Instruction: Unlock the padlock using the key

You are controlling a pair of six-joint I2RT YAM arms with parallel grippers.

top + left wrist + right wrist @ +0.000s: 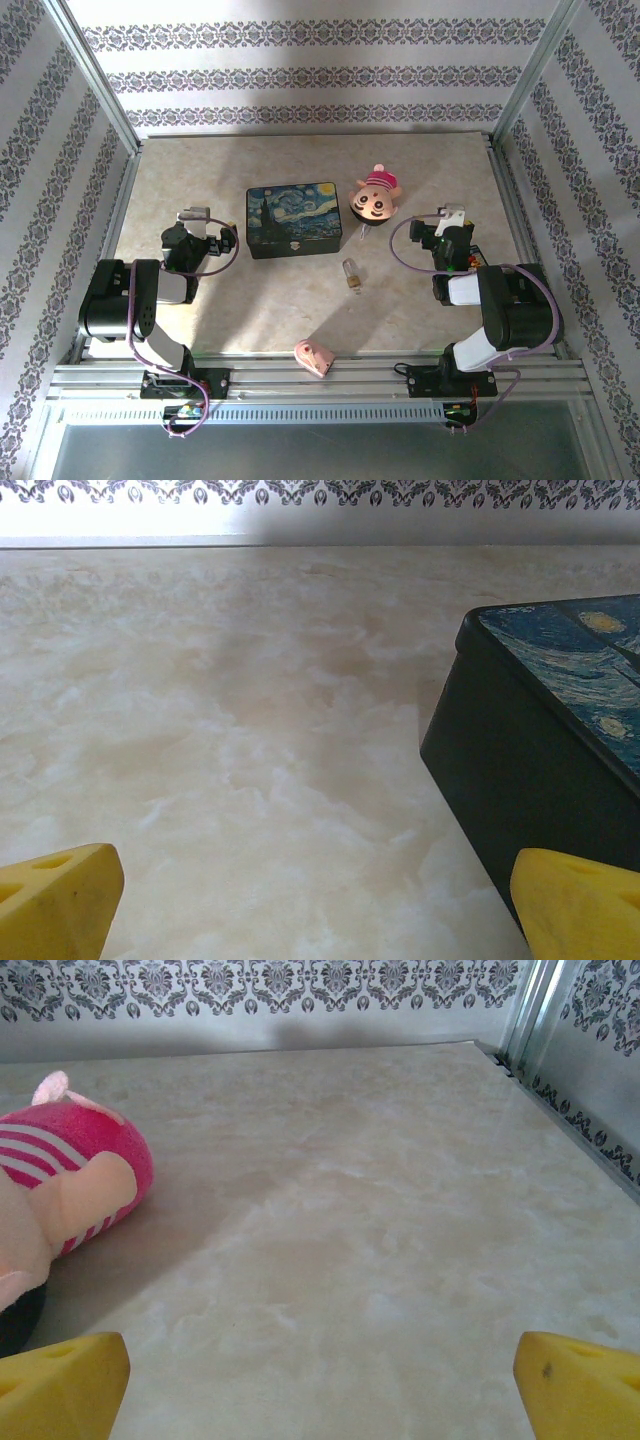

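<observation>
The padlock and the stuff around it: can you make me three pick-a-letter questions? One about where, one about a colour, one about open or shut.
1. Where is the padlock?
A) on top of the painted box
B) on the table, on the near side of the box
C) between a gripper's fingers

2. What colour is the plush toy's striped top?
A) green
B) blue
C) pink

3. How are the left gripper and right gripper?
A) both open and empty
B) both shut
C) one holds the padlock

Answers:
1 B, it lies on bare table below the box in the top view.
2 C, the right wrist view shows pink with white stripes.
3 A, the yellow fingertips stand wide apart with nothing gripped.
</observation>
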